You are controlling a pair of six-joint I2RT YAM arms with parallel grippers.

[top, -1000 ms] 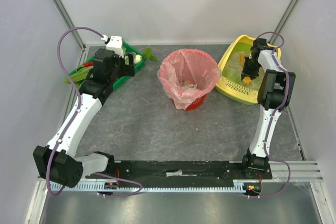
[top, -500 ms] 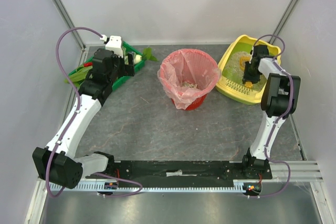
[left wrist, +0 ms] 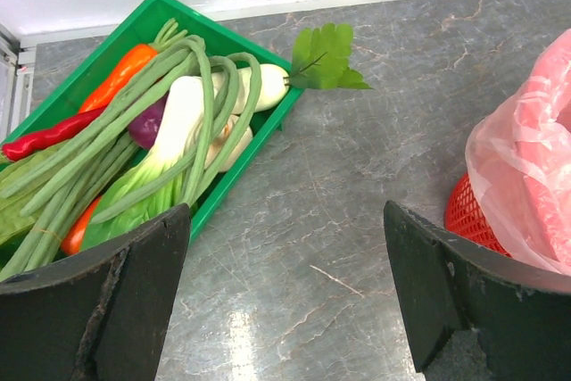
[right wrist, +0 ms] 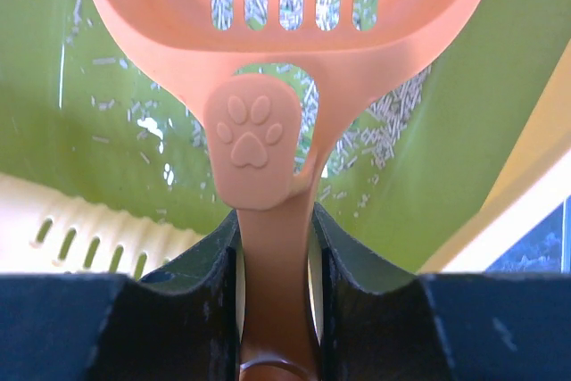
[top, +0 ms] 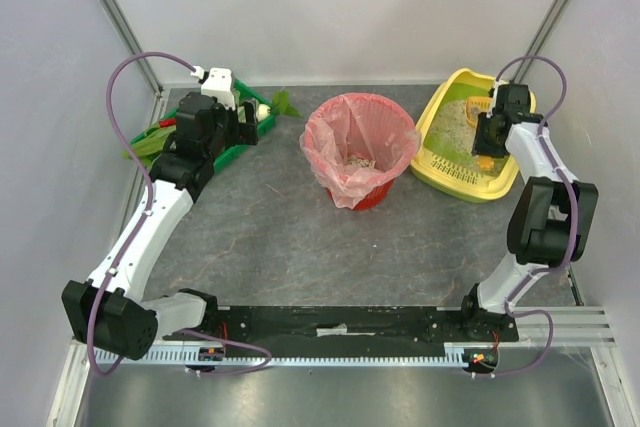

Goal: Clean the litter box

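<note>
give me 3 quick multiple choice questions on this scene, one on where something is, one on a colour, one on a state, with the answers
1. Where does the red basket stand?
A) between the green tray and the litter box
B) inside the litter box
C) by the arm bases at the near edge

2. What colour is the scoop in the right hand?
A) blue
B) orange
C) white

3. How is the left hand?
A) open, holding nothing
B) shut on the green tray
C) shut on the red basket

Answers:
1 A, the top view shows the tray to its left and the box to its right.
2 B, the right wrist view shows an orange slotted scoop with a paw print.
3 A, its fingers stand wide apart with nothing between them.
</note>
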